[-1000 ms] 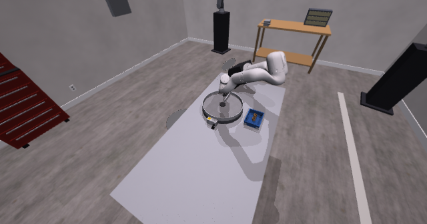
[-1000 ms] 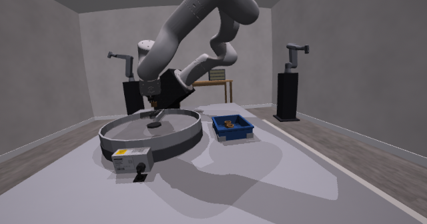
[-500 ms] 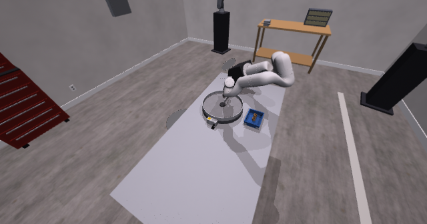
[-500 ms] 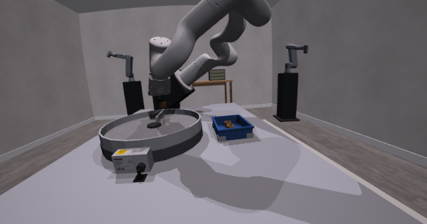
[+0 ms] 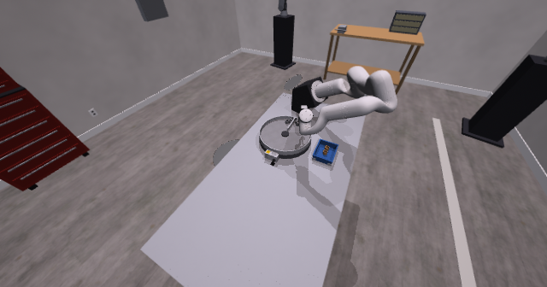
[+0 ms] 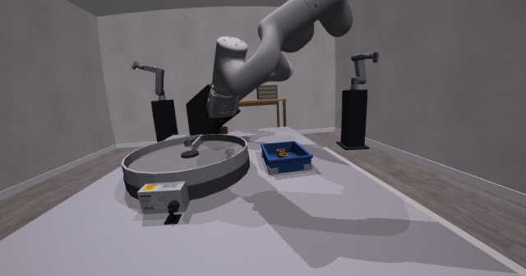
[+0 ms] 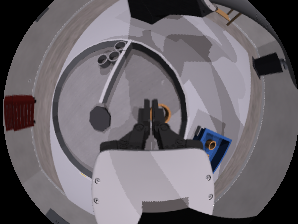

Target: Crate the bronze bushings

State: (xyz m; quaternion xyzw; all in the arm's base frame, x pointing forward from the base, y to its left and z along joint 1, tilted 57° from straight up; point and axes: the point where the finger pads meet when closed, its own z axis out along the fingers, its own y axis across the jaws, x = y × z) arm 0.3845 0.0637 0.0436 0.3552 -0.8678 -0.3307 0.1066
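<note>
Gripper point(image 7: 154, 111) clamped on a bronze bushing point(image 7: 164, 112) above the turning table point(image 6: 230, 163), heading for the crate point(image 6: 305, 158) just beside it; steel bushings point(image 7: 108, 60) left against the table's wall.

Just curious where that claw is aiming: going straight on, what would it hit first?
Probably the turning table, on its flat disc near the rim toward the crate. The gripper, shut on a bronze bushing, points down at it, though depth is unclear.

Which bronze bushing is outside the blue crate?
The bronze ring bushing pinched in the fingers above the round grey turning table; the others lie in the blue crate.
</note>
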